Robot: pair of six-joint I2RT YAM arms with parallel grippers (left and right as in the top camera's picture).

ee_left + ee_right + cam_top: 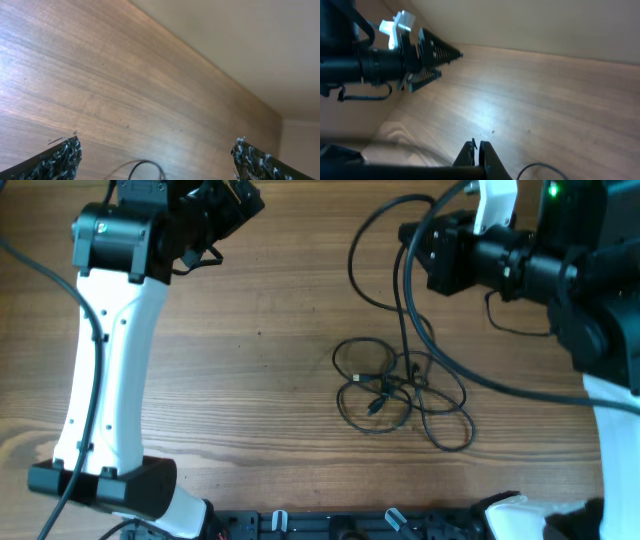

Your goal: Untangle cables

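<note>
Lying a little right of the table's (pixel 250 380) middle, the cables (pixel 400 392) formed a loose tangle of thin black loops spread flat on the wood. Small plug ends sat close together near the centre of the tangle. One larger loop reached toward the near edge, and another curled out on the side facing the left edge.

The left pincer (pixel 157 146) was released, its two fingers (pixel 65 160) spread wide over bare wood. From overhead it sat by the far edge, toward the far left corner and well apart from the cables.

The right pincer (pixel 477 151) was clenched, its fingertips pressed together above the table. Whether anything was caught between them could not be told. The right arm (pixel 520 265) reached in from the near right corner. A thicker black wire (pixel 403 300) ran down from it toward the tangle.
</note>
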